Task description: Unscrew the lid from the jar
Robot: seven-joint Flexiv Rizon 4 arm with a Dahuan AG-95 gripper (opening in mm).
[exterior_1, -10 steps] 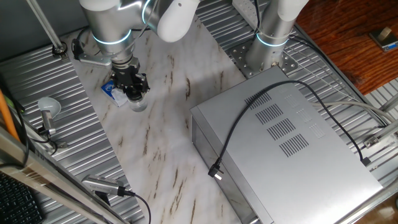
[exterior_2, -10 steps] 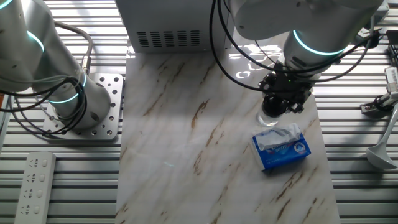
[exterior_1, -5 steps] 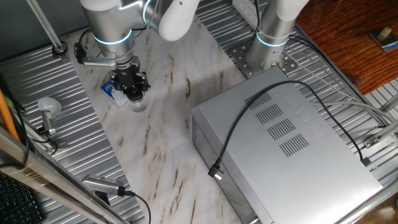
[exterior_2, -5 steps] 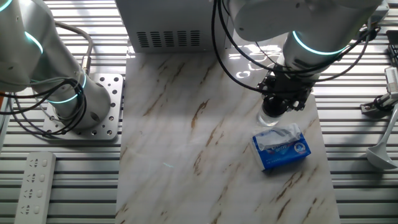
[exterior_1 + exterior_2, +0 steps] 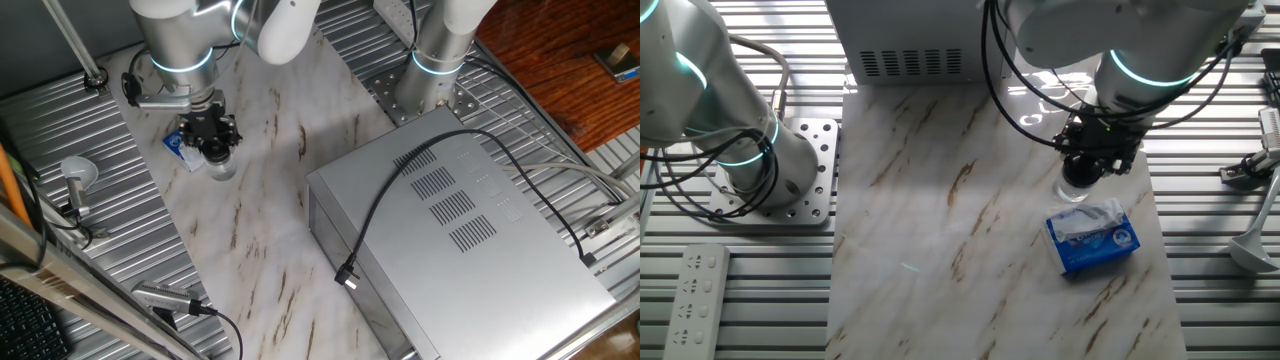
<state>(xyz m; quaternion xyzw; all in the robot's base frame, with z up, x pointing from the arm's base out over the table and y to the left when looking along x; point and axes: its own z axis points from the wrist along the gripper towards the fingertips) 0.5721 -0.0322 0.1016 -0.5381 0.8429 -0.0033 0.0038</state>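
Tiny clear jar (image 5: 1072, 190), probably light and slippery glass; best grabbed by the lid (image 5: 217, 154). Gripper (image 5: 1084, 171) jaws apparently pinching it, hard to tell.

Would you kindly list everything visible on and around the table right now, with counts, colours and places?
jar: one, clear, upright on the marble board directly under the end effector.
lid: one, black, on top of the jar, mostly hidden by the end effector.
packet: one, blue and white, flat on the marble board beside the jar.
metal box: one, grey, large, on the table with vent slots on top.
cable: one, black, draped across the metal box.
white ladle: one, on the ribbed table edge.
power strip: one, white, at the table corner.
marble board: one, white with brown veins.
end effector: one, black, down over the lid; its grip cannot be made out.
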